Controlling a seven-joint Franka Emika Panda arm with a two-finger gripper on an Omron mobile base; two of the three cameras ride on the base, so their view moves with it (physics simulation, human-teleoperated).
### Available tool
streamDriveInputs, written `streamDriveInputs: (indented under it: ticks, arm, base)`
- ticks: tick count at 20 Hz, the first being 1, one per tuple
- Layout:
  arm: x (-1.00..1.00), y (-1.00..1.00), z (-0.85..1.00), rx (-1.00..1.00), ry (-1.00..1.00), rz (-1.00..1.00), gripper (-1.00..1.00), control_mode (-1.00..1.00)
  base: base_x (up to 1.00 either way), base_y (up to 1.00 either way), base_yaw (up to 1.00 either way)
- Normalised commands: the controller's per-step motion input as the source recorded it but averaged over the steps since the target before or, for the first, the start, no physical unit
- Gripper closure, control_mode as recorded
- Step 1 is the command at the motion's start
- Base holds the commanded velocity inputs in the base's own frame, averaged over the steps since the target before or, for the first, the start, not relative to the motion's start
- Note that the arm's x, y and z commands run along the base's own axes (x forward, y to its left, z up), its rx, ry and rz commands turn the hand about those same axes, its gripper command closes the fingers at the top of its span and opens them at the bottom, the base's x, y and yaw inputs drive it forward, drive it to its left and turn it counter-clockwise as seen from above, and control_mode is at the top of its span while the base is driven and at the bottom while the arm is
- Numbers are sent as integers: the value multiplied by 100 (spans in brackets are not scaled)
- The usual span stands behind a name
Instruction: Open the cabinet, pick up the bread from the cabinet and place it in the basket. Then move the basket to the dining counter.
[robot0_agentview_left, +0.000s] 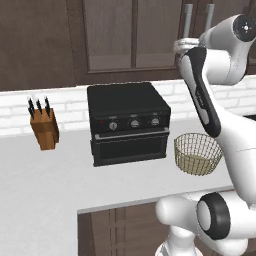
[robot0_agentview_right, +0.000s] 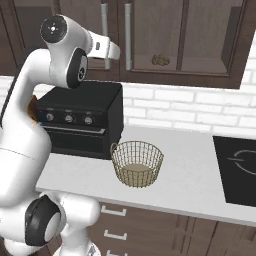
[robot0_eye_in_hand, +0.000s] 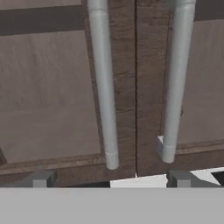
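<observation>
Nearest the front edge of the white table (robot0_agentview_right: 190, 170): the basket (robot0_agentview_right: 137, 163), tan wire mesh, upright, nothing inside. Sits just beside the black oven (robot0_agentview_right: 82, 120), on the side toward the dark cooktop (robot0_agentview_right: 239, 170), not touching it as far as visible. Wooden knife block (robot0_agentview_left: 44, 127) past the oven's other side, well apart from the basket. Behind all that, white brick backsplash along the table's back edge. Above it, the cabinet (robot0_agentview_right: 165, 35), dark brown doors shut. Bread (robot0_agentview_right: 160, 60) visible as a small brown lump low down behind the door panel next to the handles. Tool (robot0_eye_in_hand: 109, 180) up at the lower ends of the two grey bar handles (robot0_eye_in_hand: 103, 83), fingers spread wide, gripping nothing. Handles hang either side of the door seam.
</observation>
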Motion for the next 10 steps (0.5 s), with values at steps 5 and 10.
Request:
streamDriveInputs:
  ticks: [5, 10]
  arm:
    - [63, 0, 0, 0, 0, 0, -100, -100]
    - [41, 0, 0, -1, 0, 0, -100, -100]
  base:
    - [0, 0, 0]
    - [0, 0, 0]
